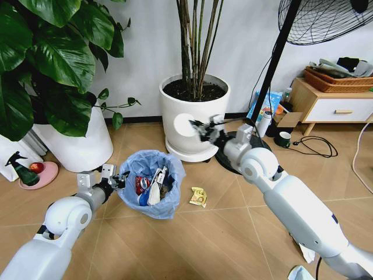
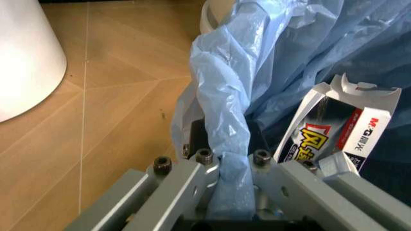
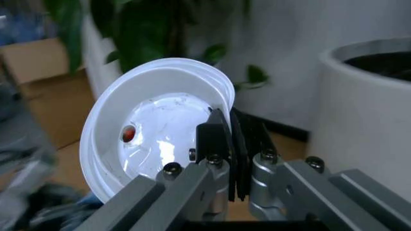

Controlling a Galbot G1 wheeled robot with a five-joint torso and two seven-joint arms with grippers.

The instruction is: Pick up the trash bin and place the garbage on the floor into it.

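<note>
Glossy white arms with round grey-ringed joints; grey metal left gripper [image 1: 118, 179] and right gripper [image 1: 200, 126], black-padded, seemingly dark-screwed.

A home living room is suggested by chevron wood floor [image 1: 175, 245], potted plants in white pots [image 1: 195, 116], a standing fan [image 1: 326, 20] and a low wooden cabinet [image 1: 332, 105].

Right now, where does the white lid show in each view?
Head view: lid held by the right gripper, before the white pot.
Right wrist view: lid pinched at its edge by the fingers.
Left wrist view: lid not in it.
Shared landmark: the white pot.
</note>
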